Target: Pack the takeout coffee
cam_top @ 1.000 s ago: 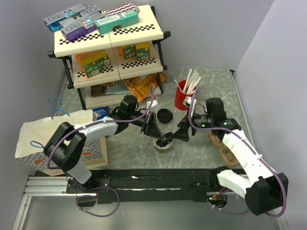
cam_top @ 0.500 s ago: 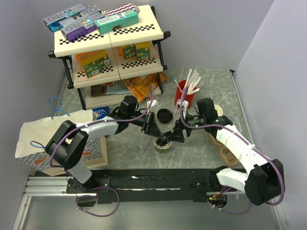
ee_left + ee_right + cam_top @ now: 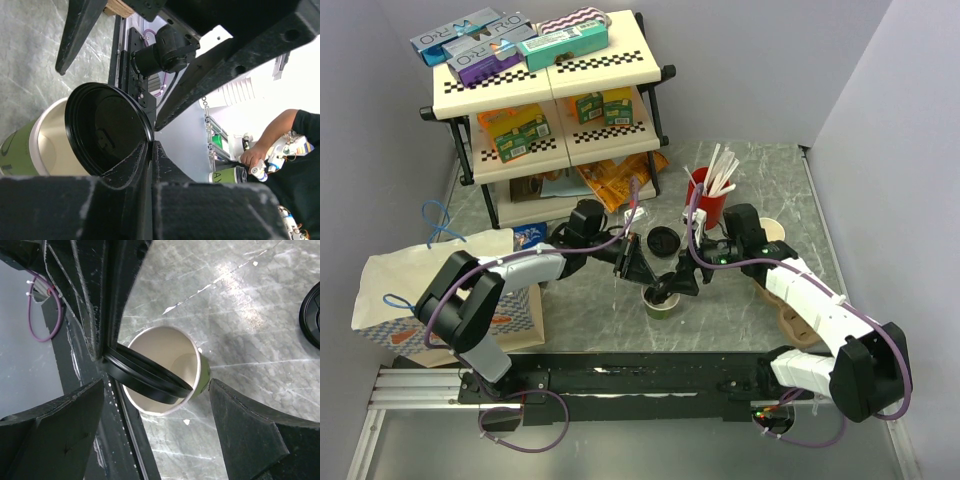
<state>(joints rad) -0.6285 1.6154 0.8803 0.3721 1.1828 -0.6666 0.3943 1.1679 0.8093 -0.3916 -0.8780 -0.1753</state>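
The small green cup [image 3: 658,304], cream inside, stands upright on the grey table near the front middle. My left gripper [image 3: 646,279] is shut on the rim of a round black lid [image 3: 666,290] and holds it tilted over the cup's mouth. In the left wrist view the lid [image 3: 107,133] hangs over the cup [image 3: 27,147], pinched at the gripper [image 3: 150,148]. My right gripper [image 3: 678,283] is open, with a finger on either side of the lid. The right wrist view shows the cup [image 3: 186,356], the lid [image 3: 145,376] and the open gripper [image 3: 157,427].
A second black lid [image 3: 663,240] lies on the table behind the cup and also shows in the right wrist view [image 3: 311,315]. A red cup of white sticks [image 3: 704,205] stands behind my right arm. A paper bag [image 3: 430,285] lies at left. A shelf rack [image 3: 550,90] stands at the back.
My right gripper has moved left and now straddles the lid. My left gripper keeps the lid tilted over the cup, almost unmoved.
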